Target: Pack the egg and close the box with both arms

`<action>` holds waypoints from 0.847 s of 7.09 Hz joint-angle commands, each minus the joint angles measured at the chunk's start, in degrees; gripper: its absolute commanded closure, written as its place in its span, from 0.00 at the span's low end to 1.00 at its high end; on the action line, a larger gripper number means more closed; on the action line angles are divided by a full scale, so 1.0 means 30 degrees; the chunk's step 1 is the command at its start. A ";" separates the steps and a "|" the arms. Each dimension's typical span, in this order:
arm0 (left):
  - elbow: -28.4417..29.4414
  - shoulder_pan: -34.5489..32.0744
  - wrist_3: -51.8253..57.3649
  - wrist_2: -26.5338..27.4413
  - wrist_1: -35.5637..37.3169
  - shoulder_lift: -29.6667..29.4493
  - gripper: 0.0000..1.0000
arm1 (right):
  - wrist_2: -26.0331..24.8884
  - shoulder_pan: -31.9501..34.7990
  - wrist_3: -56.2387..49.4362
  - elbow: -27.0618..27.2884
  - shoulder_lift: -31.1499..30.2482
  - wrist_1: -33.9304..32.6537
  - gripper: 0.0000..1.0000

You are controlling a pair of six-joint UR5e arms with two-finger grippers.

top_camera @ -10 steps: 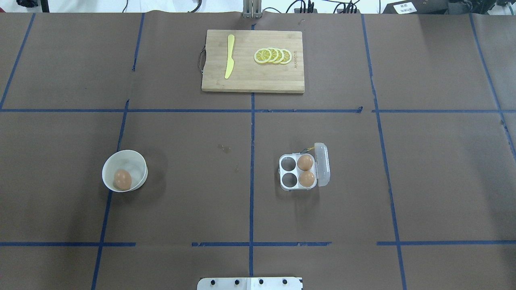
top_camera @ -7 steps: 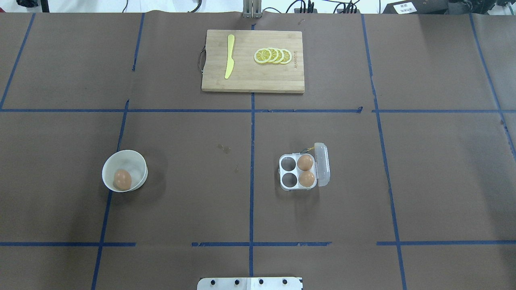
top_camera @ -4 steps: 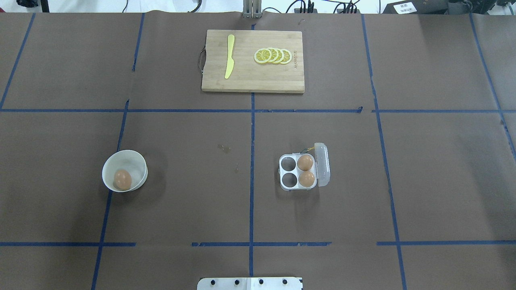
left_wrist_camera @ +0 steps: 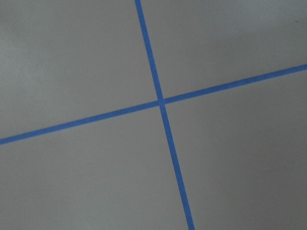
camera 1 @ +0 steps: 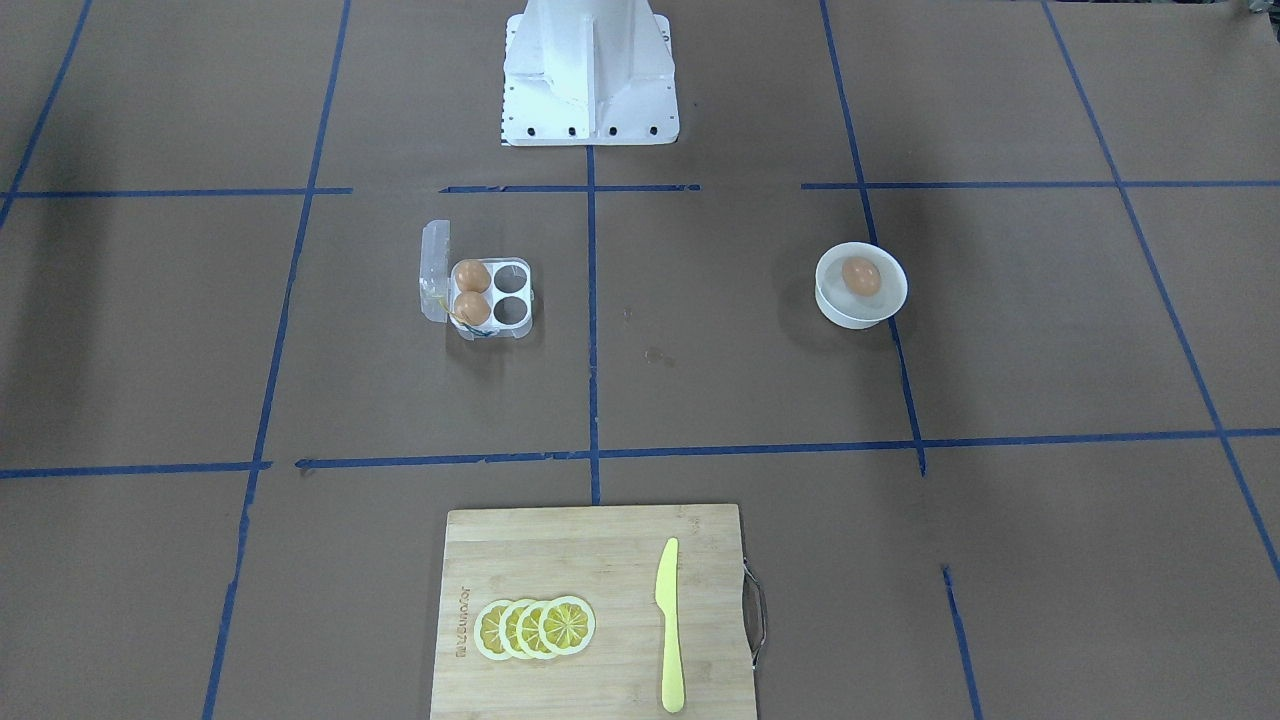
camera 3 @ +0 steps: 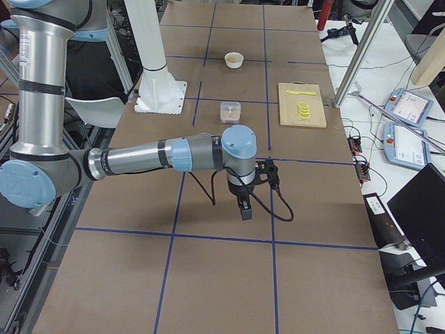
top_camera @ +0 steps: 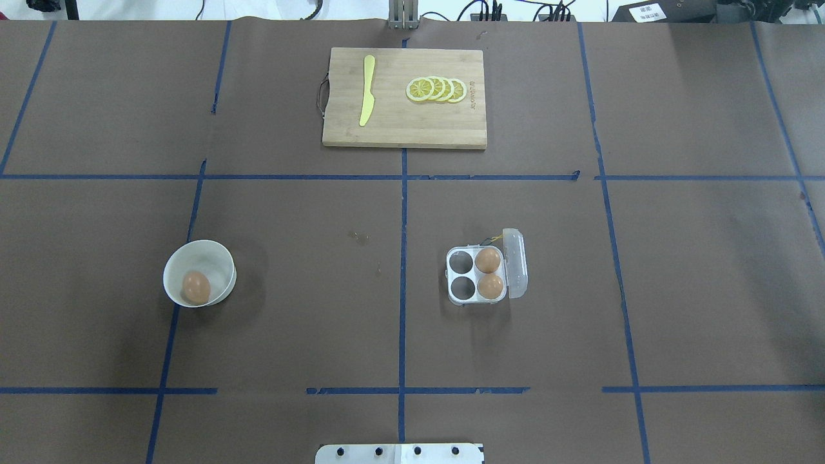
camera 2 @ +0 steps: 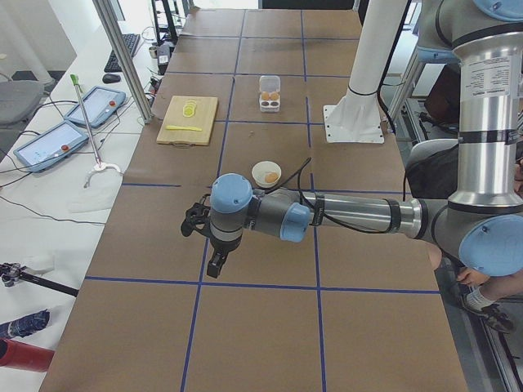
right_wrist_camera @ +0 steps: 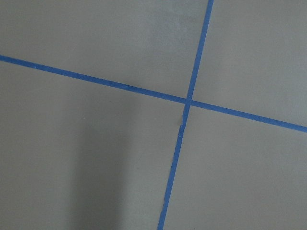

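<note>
One egg (top_camera: 196, 287) lies in a round white bowl (top_camera: 216, 254) on the table's left. The clear box (top_camera: 450, 278) stands right of centre with its lid (top_camera: 517, 264) open. Two more eggs (top_camera: 488, 260) fill its right cups; the two left cups are empty. A yellow strand (top_camera: 495, 239) hangs at its far corner. Neither arm shows in the overhead or front views. My left gripper (camera 2: 216, 265) hangs over bare table at the left end. My right gripper (camera 3: 245, 209) hangs over the right end. Both point down, far from bowl and box; I cannot tell whether they are open.
A wooden cutting board (top_camera: 405, 125) at the far middle carries a yellow knife (top_camera: 367, 90) and lemon slices (top_camera: 437, 89). The white base pedestal (camera 1: 590, 70) stands at the near edge. Blue tape lines cross the brown table cover. Both wrist views show only tape crossings.
</note>
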 commanded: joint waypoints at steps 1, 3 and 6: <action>0.0575 -0.0050 -0.0887 -0.0133 -0.3346 0.0050 0.00 | 0.0981 -0.0001 0.0012 0.0158 0.0084 -0.0001 0.00; 0.0519 -0.0021 -0.1274 -0.0163 -0.5744 0.0052 0.00 | 0.1575 -0.0001 0.0099 0.0159 0.0026 0.1276 0.00; -0.0880 0.1464 -0.6556 -0.2072 -0.5724 0.0603 0.00 | 0.1546 -0.0001 0.0159 0.0100 -0.0180 0.1434 0.00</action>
